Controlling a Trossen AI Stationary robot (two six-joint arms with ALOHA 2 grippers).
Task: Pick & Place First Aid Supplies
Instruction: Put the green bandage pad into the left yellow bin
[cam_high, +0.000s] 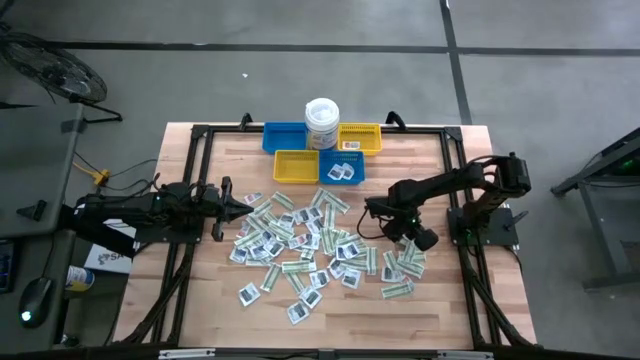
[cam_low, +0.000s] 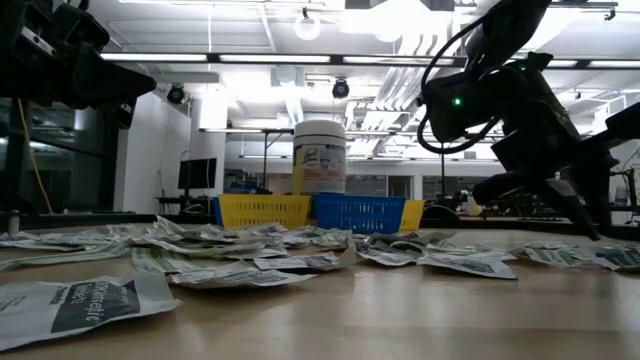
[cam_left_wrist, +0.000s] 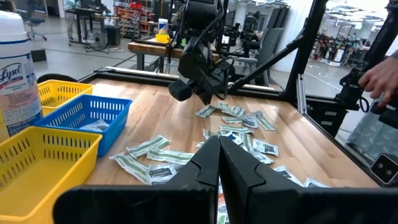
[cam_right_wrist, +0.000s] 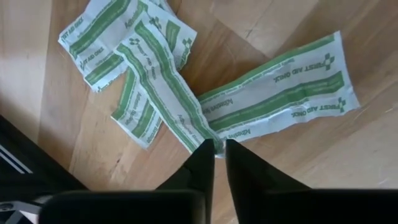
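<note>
The left gripper (cam_high: 245, 209) is clenched on nothing, its fingers (cam_left_wrist: 208, 163) pressed together, and hangs at the left edge of the spread of first aid supplies (cam_high: 300, 240), which lie scattered flat across the middle of the wooden table (cam_high: 200, 290): white squares with dark print mixed with longer green-and-white strips. Behind the spread, at the table's far edge, stand a blue bin (cam_high: 284, 137), a yellow bin (cam_high: 296, 166), a white lidded tub (cam_high: 321, 124), a second blue bin (cam_high: 341, 171) holding a few packets, and a second yellow bin (cam_high: 362, 137). The right gripper (cam_high: 412, 233) is down at the right side of the spread, and its fingertips (cam_right_wrist: 202, 155) are nipped on the end of a green-and-white strip (cam_right_wrist: 165, 93), which lies across other strips; another strip (cam_right_wrist: 280, 93) lies just beside the tips. Whether the nipped strip is off the wood cannot be told.
</note>
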